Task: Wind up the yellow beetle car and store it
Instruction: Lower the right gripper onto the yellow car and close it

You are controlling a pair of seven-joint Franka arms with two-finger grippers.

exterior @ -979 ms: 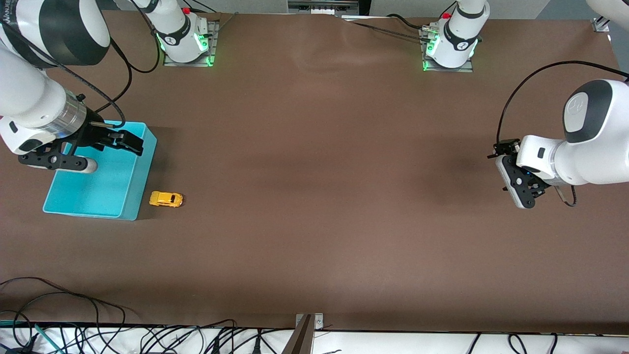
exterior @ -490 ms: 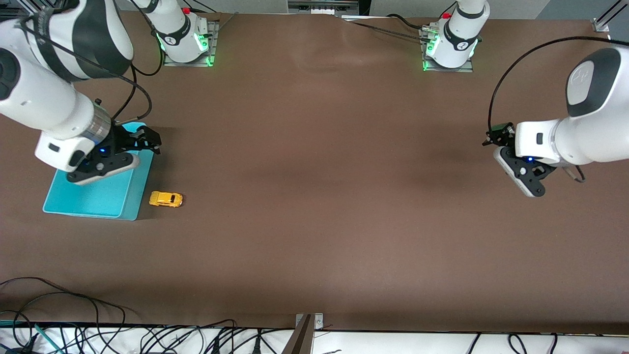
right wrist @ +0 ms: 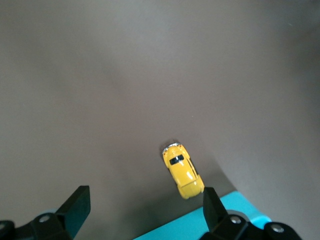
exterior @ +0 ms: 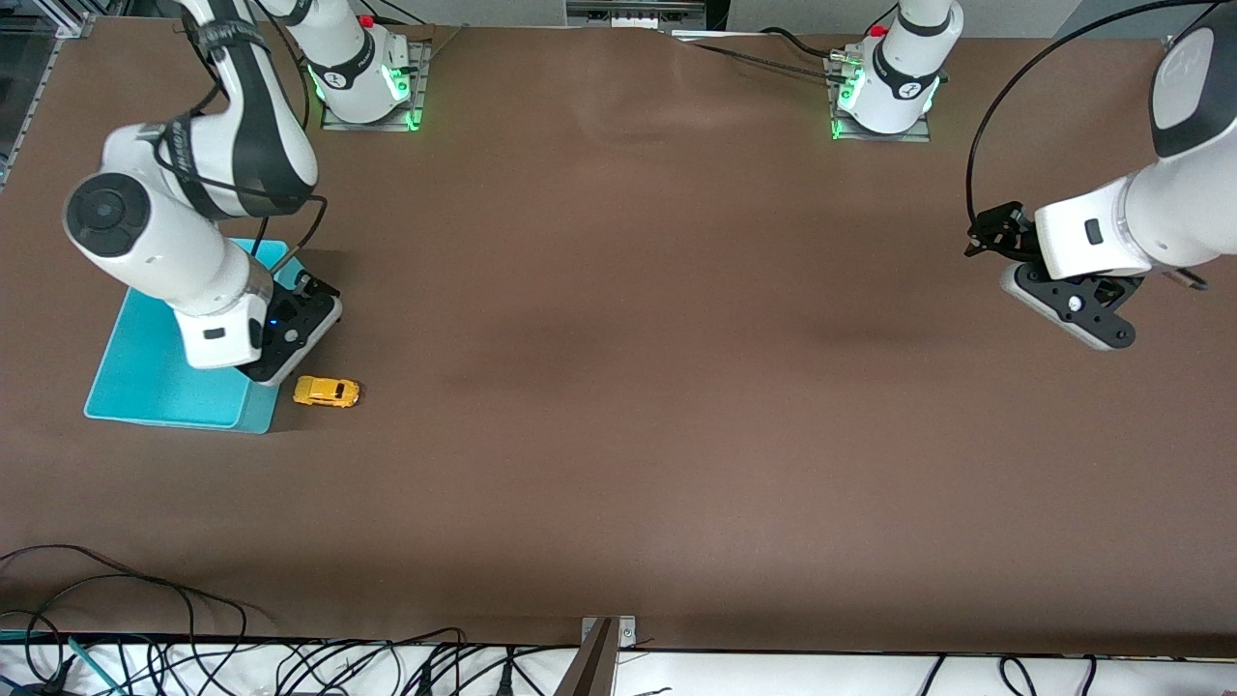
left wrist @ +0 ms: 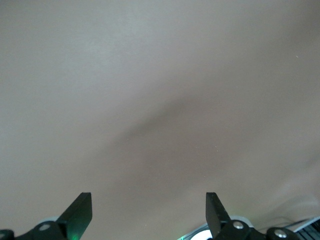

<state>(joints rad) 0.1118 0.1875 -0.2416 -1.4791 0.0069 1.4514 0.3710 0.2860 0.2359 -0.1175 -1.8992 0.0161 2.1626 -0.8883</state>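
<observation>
The yellow beetle car (exterior: 327, 391) sits on the brown table beside the teal bin (exterior: 159, 382), on the side toward the left arm's end. It also shows in the right wrist view (right wrist: 182, 170), upright and free. My right gripper (exterior: 290, 333) hangs over the bin's edge, high above the car; its jaws stand wide open and empty (right wrist: 145, 207). My left gripper (exterior: 1073, 309) waits in the air over bare table at the left arm's end; it is open and empty (left wrist: 149, 209).
The teal bin's rim (right wrist: 200, 225) lies under the right gripper. Cables (exterior: 116, 619) run along the table's edge nearest the front camera. A metal bracket (exterior: 599, 657) stands at that edge's middle.
My right arm has swung from over the bin toward the car and turned its gripper downward. My left gripper has risen and drifted toward the robots' bases. The car has not moved.
</observation>
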